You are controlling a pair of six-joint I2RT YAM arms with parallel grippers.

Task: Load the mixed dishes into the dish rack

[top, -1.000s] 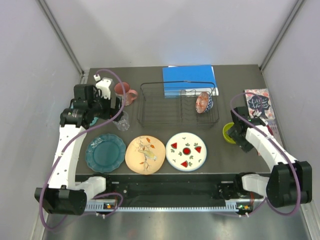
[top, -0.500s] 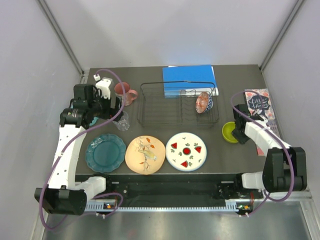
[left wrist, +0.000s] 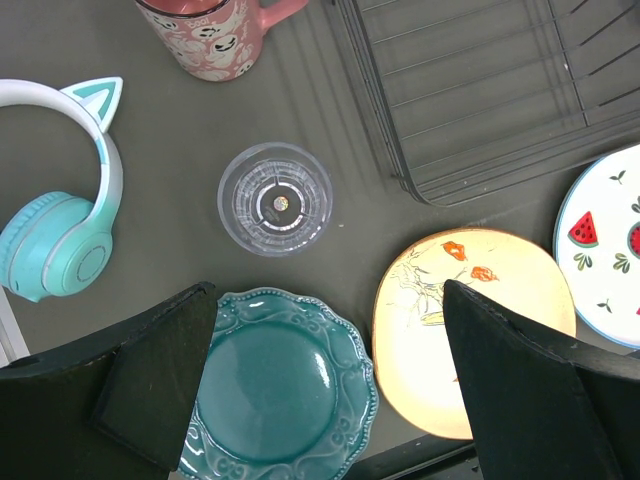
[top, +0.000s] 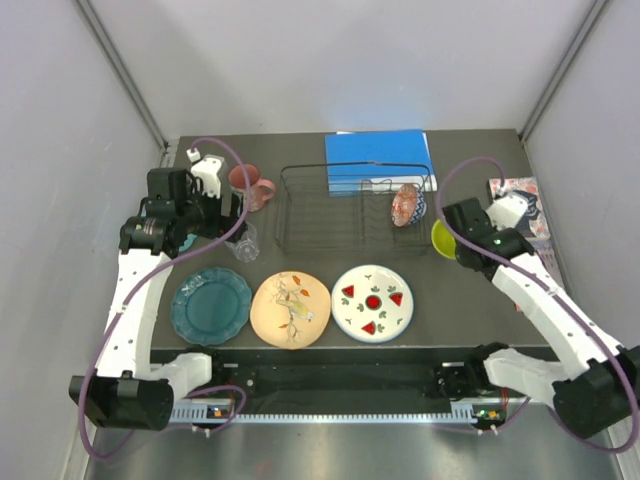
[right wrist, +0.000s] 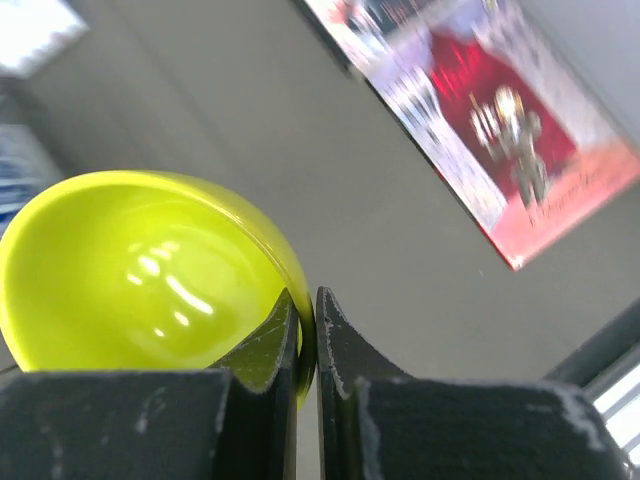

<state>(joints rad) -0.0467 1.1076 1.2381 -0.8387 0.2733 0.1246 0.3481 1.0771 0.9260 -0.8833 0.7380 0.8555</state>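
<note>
Clamped thin on near rim of yellow-green bowl with right gripper: one finger inside, one outside, likely because smooth wall too wide to span. Carried tilted, just right of dish rack; probably clear of table, though hard to confirm from above. Hovering with left gripper spread wide and holding nothing, above clear cup and teal scalloped plate; seemingly staged for cup.

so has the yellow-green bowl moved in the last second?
Yes. The yellow-green bowl, in the right gripper, shifted up-left, toward the right end of the dish rack.
</note>
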